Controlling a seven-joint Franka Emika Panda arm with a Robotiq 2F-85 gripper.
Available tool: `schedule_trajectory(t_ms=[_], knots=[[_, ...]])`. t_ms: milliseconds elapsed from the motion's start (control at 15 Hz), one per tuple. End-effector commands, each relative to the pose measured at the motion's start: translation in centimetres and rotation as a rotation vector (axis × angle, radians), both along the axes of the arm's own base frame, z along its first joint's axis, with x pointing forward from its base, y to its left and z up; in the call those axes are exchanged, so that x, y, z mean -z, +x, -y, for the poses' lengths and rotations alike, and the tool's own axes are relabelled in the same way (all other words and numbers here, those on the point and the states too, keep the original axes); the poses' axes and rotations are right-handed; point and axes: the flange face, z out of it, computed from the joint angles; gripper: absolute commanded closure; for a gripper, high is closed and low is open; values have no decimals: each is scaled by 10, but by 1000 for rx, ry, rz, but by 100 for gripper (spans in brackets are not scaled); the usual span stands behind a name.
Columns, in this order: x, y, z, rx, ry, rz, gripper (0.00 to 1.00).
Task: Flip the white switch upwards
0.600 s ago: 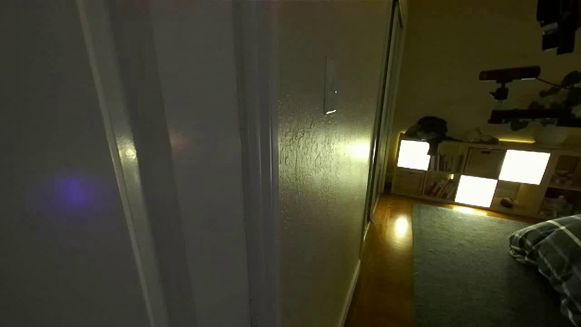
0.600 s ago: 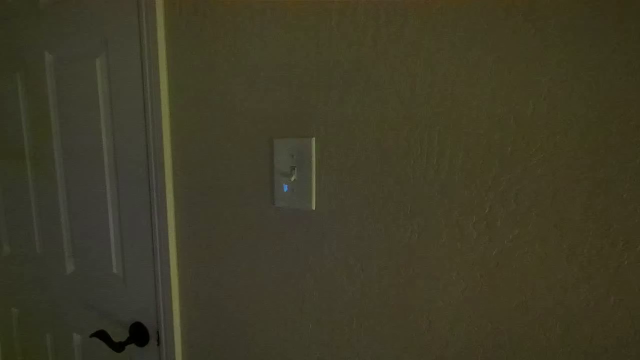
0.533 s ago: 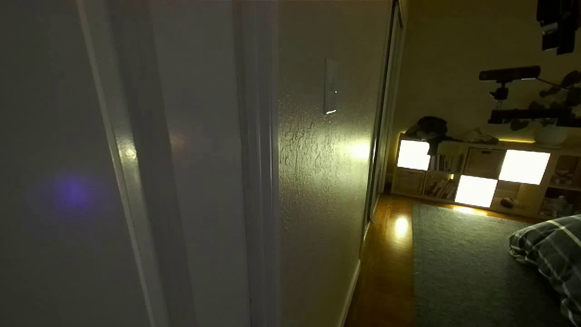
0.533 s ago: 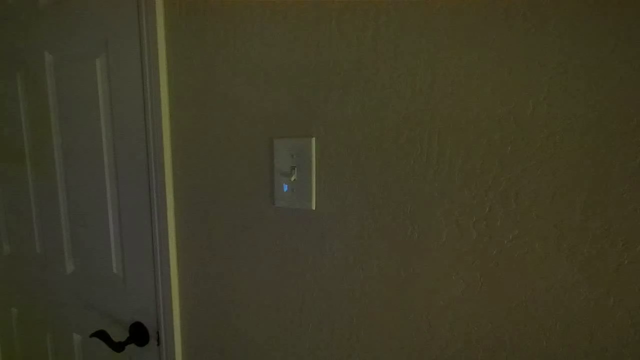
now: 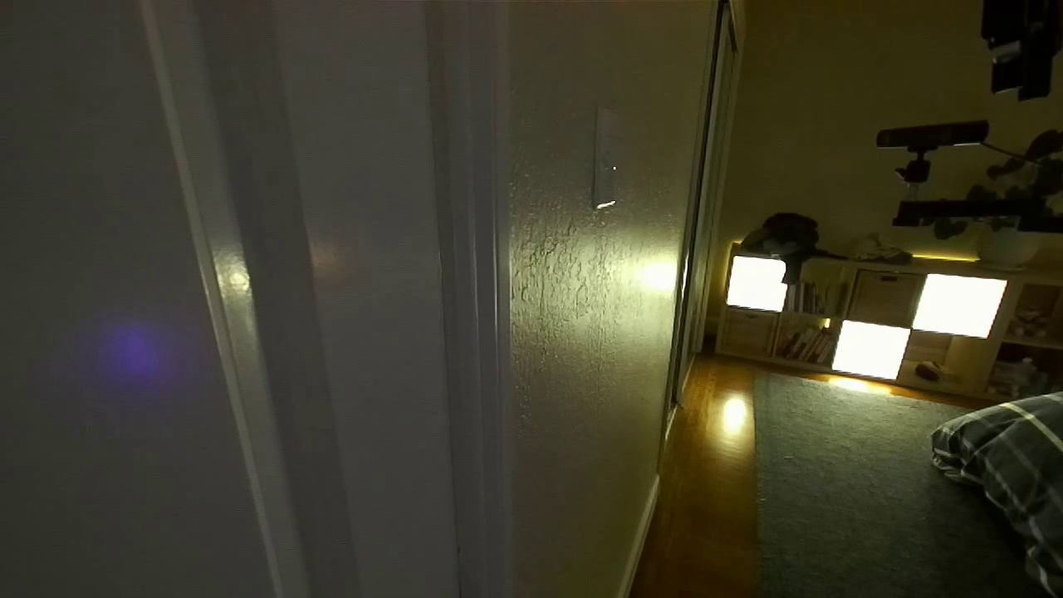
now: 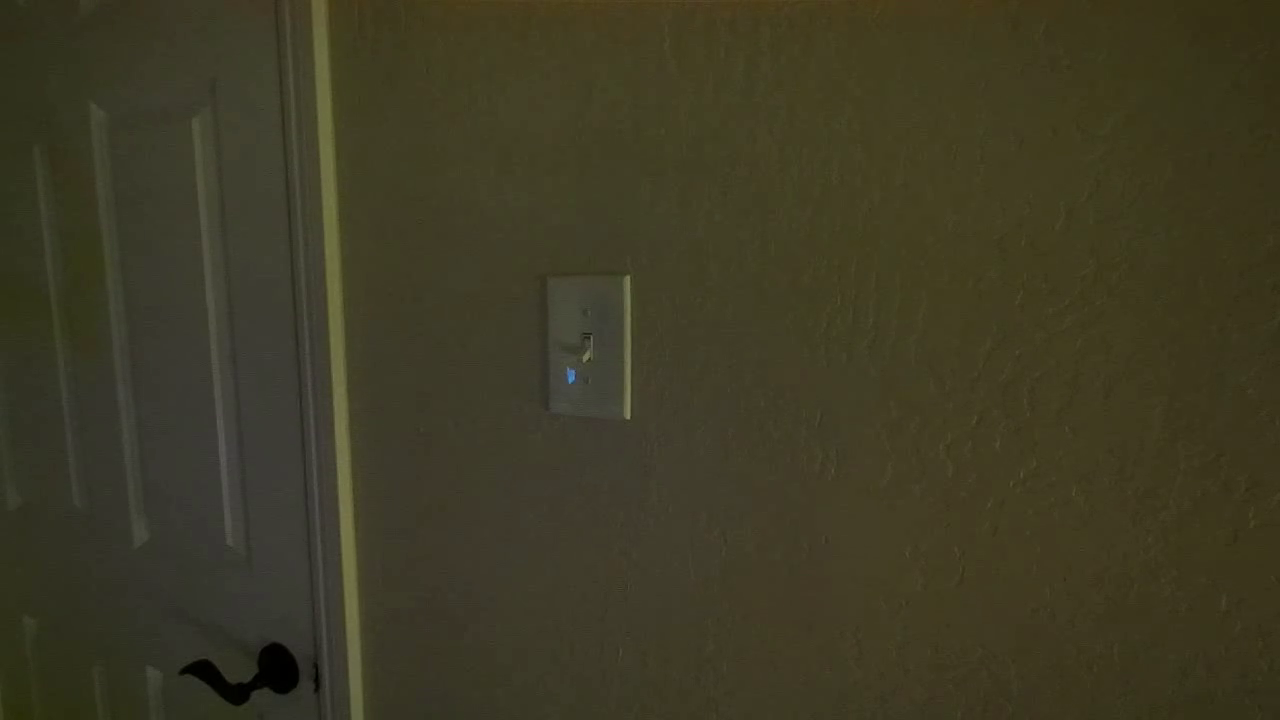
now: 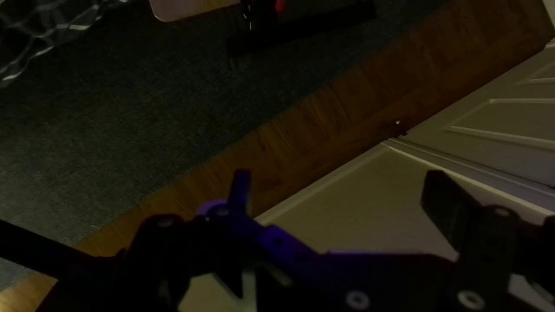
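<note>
Wrist view: my gripper (image 7: 337,184) enters from the lower edge of the frame, fingers (image 7: 446,208) directed upward, the one at right slanting inward. My jaws stand wide apart, holding nothing; pale wall (image 7: 368,212) and a wooden floor strip (image 7: 316,134) show through the gap. The strip runs obliquely from lower left to upper right, dark carpet (image 7: 130,108) above it and a door (image 7: 498,125) at the right edge. In an exterior view, the white switch (image 6: 589,345) is mounted upright just left of centre, well apart from my fingers, its toggle (image 6: 587,350) angled downward; in an exterior view, its cover plate (image 5: 604,158) appears nearly edge-on, above and right of centre. That frame's upper right corner shows dark shapes (image 5: 1017,50); they are my gripper.
</note>
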Motion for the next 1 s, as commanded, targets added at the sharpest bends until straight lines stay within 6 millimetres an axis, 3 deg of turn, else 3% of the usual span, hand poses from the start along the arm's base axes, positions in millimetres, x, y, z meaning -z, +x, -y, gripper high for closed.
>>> schedule_trajectory(t_ms=[0, 267, 600, 933], knots=[[8, 6, -3, -22, 10, 12, 0], [27, 24, -19, -59, 23, 41, 0], [57, 70, -48, -140, 8, 195, 0], [82, 110, -98, -213, 44, 280, 0]])
